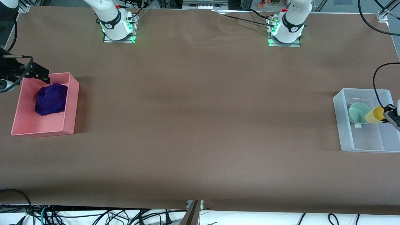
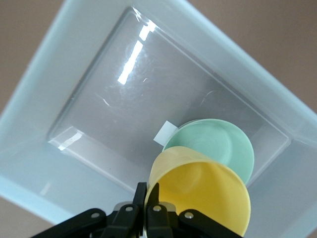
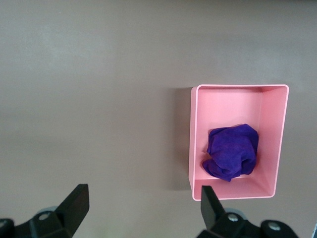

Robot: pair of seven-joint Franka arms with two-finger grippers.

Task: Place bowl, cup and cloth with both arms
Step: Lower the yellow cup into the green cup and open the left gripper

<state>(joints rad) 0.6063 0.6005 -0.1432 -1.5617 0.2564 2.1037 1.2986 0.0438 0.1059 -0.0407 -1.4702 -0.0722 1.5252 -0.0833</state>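
At the right arm's end of the brown-covered bench [image 1: 200, 125], the soft deep purple cloth [image 1: 51, 99] lies bunched inside a shallow pink plastic bin [image 1: 70, 103], toward the end of the bin farther from the front camera. The right end effector [image 3: 141, 208] hangs up in the air by that bin's edge with its two black fingers spread wide and nothing between them. I take it the cloth is already delivered and this arm has no more to do there.

At the left arm's end sits a clear, frosted plastic tub [image 1: 342, 125]. The small pale sage-green bowl [image 2: 218, 146] rests on the tub's floor beside a small white label [image 2: 165, 133]. The left end effector [image 2: 147, 198] is over the tub, its fingers pinched together on the rim of the small plain yellow cup [image 2: 203, 193], which it holds tipped, mouth turned sideways, just above the bowl. Gripping by the rim wall seems sensible for so thin a cup, and it looks to me that the cup needs lowering beside or into the bowl before release, or it may topple.
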